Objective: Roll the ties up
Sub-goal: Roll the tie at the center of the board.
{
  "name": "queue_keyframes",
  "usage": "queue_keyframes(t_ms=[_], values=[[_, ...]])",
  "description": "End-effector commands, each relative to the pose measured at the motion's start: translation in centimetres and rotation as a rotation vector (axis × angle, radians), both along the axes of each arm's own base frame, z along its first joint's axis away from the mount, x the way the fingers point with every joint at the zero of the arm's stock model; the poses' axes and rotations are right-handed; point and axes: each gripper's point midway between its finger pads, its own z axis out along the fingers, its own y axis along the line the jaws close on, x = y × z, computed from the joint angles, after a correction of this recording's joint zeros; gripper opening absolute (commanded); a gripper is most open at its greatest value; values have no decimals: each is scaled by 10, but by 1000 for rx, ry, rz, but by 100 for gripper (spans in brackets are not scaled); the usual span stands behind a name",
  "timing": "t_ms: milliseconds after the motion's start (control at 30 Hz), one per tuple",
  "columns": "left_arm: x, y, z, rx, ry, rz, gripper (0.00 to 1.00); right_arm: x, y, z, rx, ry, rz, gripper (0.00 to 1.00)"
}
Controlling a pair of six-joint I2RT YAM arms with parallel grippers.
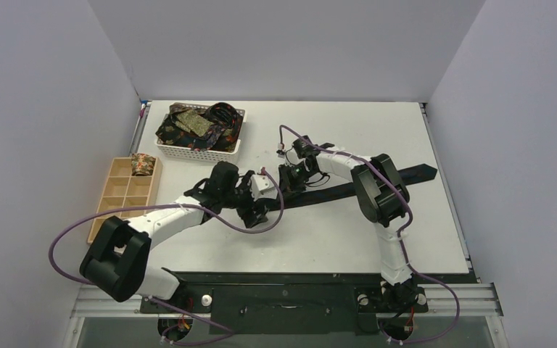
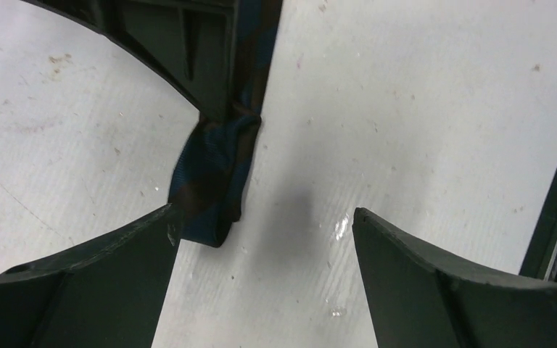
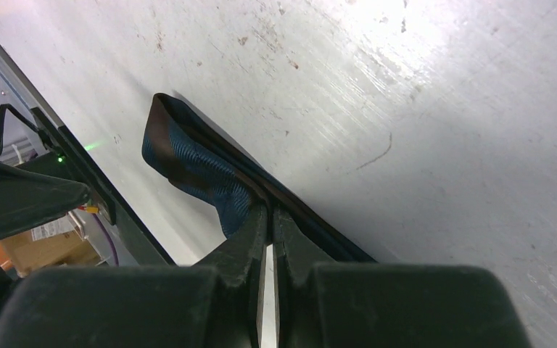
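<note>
A long dark tie (image 1: 417, 174) lies flat across the table, running from the right toward the middle. Its left end is folded back into a short loop (image 2: 214, 181) with blue-black stripes. My right gripper (image 1: 288, 180) is shut on the tie (image 3: 188, 159) just behind that loop, its fingertips (image 3: 270, 212) pinching the fabric. My left gripper (image 1: 260, 210) stands open (image 2: 265, 216) low over the table. The loop's tip lies below its fingers, and nothing lies between the fingers.
A white lattice basket (image 1: 188, 154) at the back left holds several patterned ties (image 1: 201, 125). Left of it is a pale wooden compartment tray (image 1: 120, 196) with one rolled tie (image 1: 142, 164) in its far right cell. The table's near edge runs below the arms.
</note>
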Motion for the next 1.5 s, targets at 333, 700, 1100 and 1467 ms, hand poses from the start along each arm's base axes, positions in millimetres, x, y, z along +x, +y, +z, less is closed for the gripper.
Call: queue_keyframes(t_ms=[333, 700, 1100, 1467], values=[[43, -42, -17, -166, -50, 48, 96, -9, -19, -6, -19, 21, 42, 0], [38, -58, -75, 57, -90, 33, 74, -17, -20, 10, 21, 6, 65, 0], [28, -62, -83, 78, -38, -13, 32, 22, -87, 73, 45, -73, 18, 26], [21, -67, -90, 93, -44, -64, 29, 61, -303, 37, -405, -40, -162, 22]])
